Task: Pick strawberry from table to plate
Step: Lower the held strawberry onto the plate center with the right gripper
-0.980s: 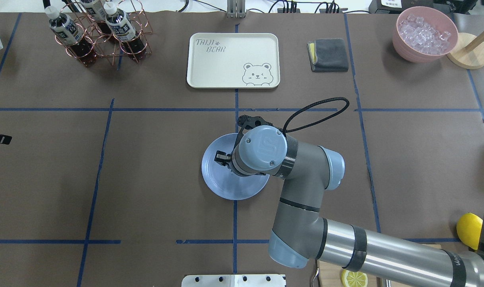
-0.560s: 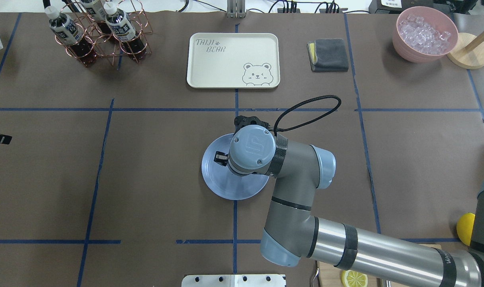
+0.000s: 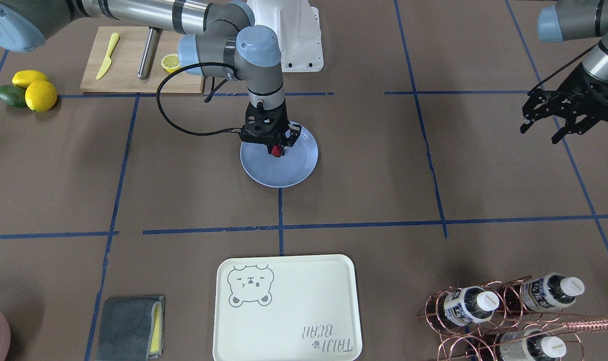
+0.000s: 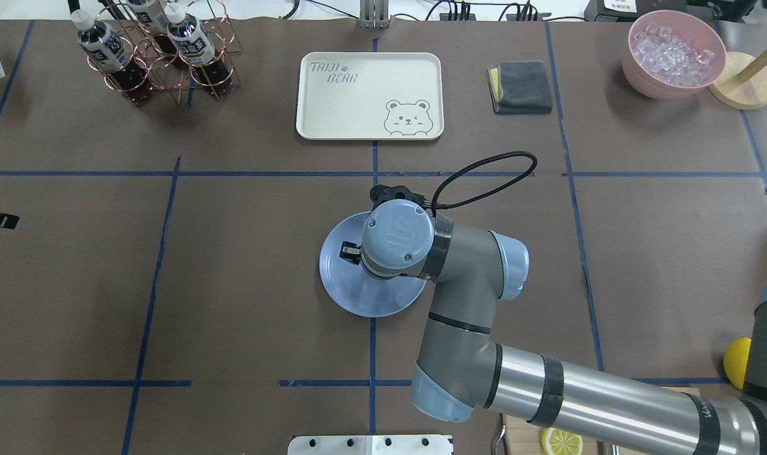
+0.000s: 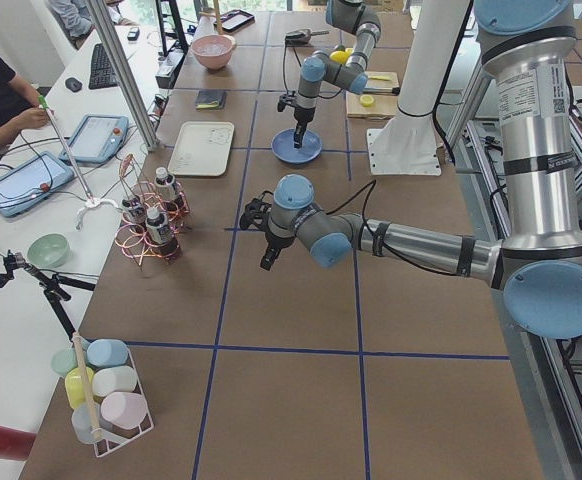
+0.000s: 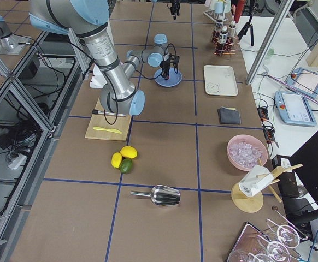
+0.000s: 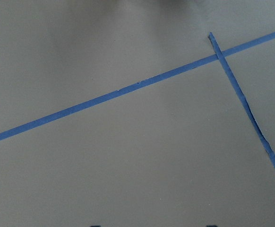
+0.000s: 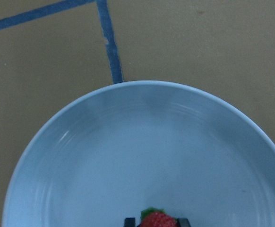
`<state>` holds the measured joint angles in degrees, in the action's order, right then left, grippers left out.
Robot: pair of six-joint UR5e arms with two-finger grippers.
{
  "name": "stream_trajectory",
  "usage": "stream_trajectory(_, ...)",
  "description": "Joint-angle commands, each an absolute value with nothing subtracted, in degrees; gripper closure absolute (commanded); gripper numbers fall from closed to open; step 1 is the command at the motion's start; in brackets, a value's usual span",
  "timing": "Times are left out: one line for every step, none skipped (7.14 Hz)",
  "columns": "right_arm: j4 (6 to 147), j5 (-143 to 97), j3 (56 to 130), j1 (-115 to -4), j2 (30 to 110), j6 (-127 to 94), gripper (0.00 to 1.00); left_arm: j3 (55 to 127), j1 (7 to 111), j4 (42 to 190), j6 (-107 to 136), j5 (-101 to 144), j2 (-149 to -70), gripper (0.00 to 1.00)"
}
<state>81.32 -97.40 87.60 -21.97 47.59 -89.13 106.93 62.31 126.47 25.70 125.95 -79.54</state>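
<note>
Placing step: grasping small dark-red strawberry (image 8: 157, 221) in right pincer (image 3: 276, 149), low over round light-blue plate (image 3: 283, 176). Next: release, then lift clear.

The plate (image 4: 351, 294) lies mid-tabletop (image 4: 231, 284), with the strawberry (image 3: 275, 150) over it in the right pincer (image 3: 276, 148). Beyond the plate from the robot lies the tray (image 4: 369, 95), beyond-left the bottle rack (image 4: 162, 57), and near-right the cutting board (image 3: 123, 82).

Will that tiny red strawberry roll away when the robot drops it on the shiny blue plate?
Probably light: the right gripper holds the tiny dark-red strawberry in a small pinch. It looks rounded, so it might roll a little on the glossy light-blue plate, though the raised rim should likely stop it.
</note>
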Motion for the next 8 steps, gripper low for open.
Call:
stream_trajectory(81.39,-97.38,87.36,-21.88,47.55,-89.12,0.76,106.88,62.31,126.47,25.66,125.95,-79.54,0.20)
stream_trajectory(81.47,-97.30,87.19,-21.62,47.55,-89.12,0.45,106.88,62.31,126.47,25.66,125.95,-79.54,0.20)
stream_trajectory(81.47,-96.86,87.10,-21.45,47.72,-89.12,0.32,106.88,62.31,126.47,25.75,125.95,-79.54,0.20)
stream_trajectory(81.56,-96.33,87.27,-21.36,47.72,-89.12,0.00,106.88,62.31,126.47,25.75,125.95,-79.54,0.20)
stream_trajectory(82.00,-95.89,87.45,-21.36,47.64,-89.03,0.00,106.88,62.31,126.47,25.66,125.95,-79.54,0.20)
stream_trajectory(82.70,-95.98,88.67,-21.36,47.64,-89.03,0.00,106.88,62.31,126.47,25.66,125.95,-79.54,0.20)
stream_trajectory(85.66,-96.50,93.55,-21.79,48.07,-88.86,0.00,106.88,62.31,126.47,25.66,125.95,-79.54,0.20)
stream_trajectory(92.31,-97.29,100.74,-22.67,49.12,-87.12,0.00,106.88,62.31,126.47,25.66,125.95,-79.45,0.20)
